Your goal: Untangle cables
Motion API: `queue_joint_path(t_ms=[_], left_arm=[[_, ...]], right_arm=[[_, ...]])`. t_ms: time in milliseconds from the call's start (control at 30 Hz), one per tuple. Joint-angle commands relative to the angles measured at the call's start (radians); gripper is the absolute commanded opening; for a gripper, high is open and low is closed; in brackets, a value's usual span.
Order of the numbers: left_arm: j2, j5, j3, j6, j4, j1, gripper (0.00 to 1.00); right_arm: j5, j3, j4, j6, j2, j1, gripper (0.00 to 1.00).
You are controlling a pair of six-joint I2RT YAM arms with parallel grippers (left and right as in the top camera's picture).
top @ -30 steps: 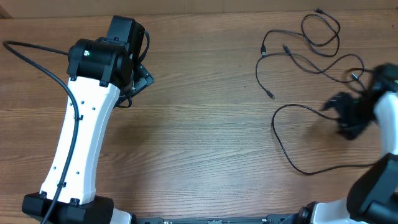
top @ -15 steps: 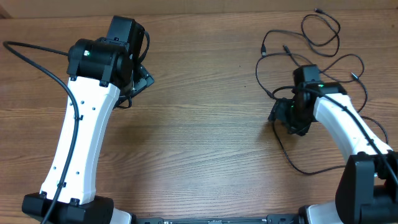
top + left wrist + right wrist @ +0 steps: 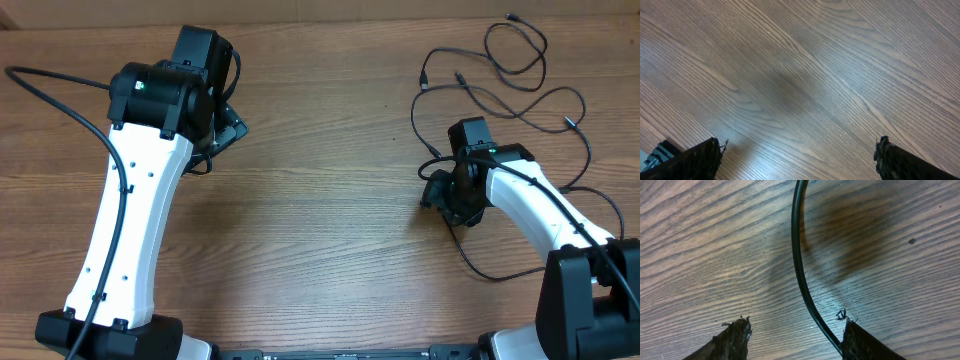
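Looking down from overhead, you have the cables lying in loose, crossing loops on the tabletop, on the far right side in front of the right arm. Your right hand is low at the near-left edge of that heap, where one cord curves round toward you. From up here you cannot tell how its fingers stand. Your left hand sits well apart on the far left, near no cord at all.

The left wrist view gives you only bare wood grain. The left hand is released, its fingertips spread to the two lower corners with nothing between them.

The right wrist view is the one that matters. The right hand is unclenched with its fingers apart. One cord runs down the middle of the frame and bends toward the right-side fingertip. Whether it touches that fingertip or only passes just beside it is hard to tell. It lies inside the gap but is not pinched.

By my reading you are at the pick-up step of pulling one cord free. The next move calls for centring the cord between the fingers, clamping firmly, lifting slightly and drawing it toward open wood. Watch for it slipping off that finger's edge, and for neighbouring loops dragging along.
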Motion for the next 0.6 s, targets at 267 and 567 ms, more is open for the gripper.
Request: queue_joint_path(t_ms=[267,567], left_arm=[[0.008,0.000,-0.005,0.019,-0.005,-0.002,1.00],[0.008,0.000,-0.005,0.019,-0.010,-0.002,1.00]], right_arm=[[0.110,-0.006,0.016,-0.001,0.003,0.000,0.50],[0.081,-0.039,0.028,-0.002,0.046,0.001,0.51]])
